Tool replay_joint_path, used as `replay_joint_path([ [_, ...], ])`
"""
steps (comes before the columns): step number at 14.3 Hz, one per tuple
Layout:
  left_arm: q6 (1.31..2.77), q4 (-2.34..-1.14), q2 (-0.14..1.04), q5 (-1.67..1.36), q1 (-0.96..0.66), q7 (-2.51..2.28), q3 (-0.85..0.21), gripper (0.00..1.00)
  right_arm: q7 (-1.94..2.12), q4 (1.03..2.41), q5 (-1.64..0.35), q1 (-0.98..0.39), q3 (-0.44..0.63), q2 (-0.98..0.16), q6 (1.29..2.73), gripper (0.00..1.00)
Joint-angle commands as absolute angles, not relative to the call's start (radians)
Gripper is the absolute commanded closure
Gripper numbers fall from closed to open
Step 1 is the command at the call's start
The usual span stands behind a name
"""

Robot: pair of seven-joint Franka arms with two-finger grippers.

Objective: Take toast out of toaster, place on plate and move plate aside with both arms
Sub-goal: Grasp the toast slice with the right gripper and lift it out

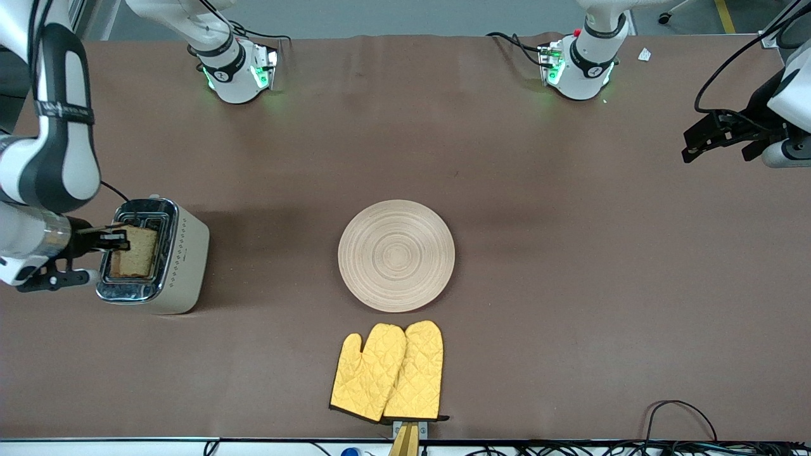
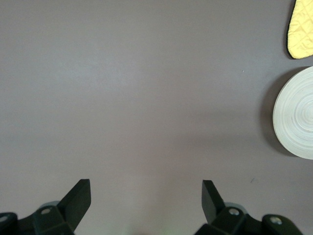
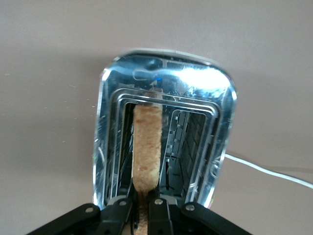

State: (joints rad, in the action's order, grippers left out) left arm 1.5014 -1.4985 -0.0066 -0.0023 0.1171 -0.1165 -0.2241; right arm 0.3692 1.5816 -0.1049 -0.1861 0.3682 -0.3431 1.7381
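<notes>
The toast (image 1: 138,251) stands in a slot of the toaster (image 1: 166,259) at the right arm's end of the table. My right gripper (image 1: 115,239) is shut on the toast's edge above the slot; in the right wrist view the slice (image 3: 146,149) runs between the two fingers (image 3: 157,215). The round beige plate (image 1: 396,255) lies at the table's middle with nothing on it. My left gripper (image 1: 703,142) hangs open over bare table at the left arm's end, its fingertips (image 2: 78,198) wide apart, the plate (image 2: 296,115) at the view's edge.
Two yellow oven mitts (image 1: 389,372) lie side by side, nearer the front camera than the plate. The toaster's white cord (image 3: 266,169) trails off across the brown cloth. Cables run along the table's front edge (image 1: 681,421).
</notes>
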Motion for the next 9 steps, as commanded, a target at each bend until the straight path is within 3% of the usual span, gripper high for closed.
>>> replay_joint_path([
  [1,1.496,-1.494,-0.015,0.003,0.126,-0.103,-0.222,0.0,0.428,1.528,-0.109,-0.179,0.367,-0.252,1.631,0.9],
  [4,1.514,-1.494,0.0,0.002,0.138,-0.097,-0.225,0.0,0.396,1.458,-0.112,-0.189,0.332,-0.233,1.493,0.9],
  [9,1.558,-1.494,0.089,-0.012,0.123,-0.081,-0.235,0.0,0.185,1.463,-0.143,-0.19,0.198,-0.247,1.514,0.89],
])
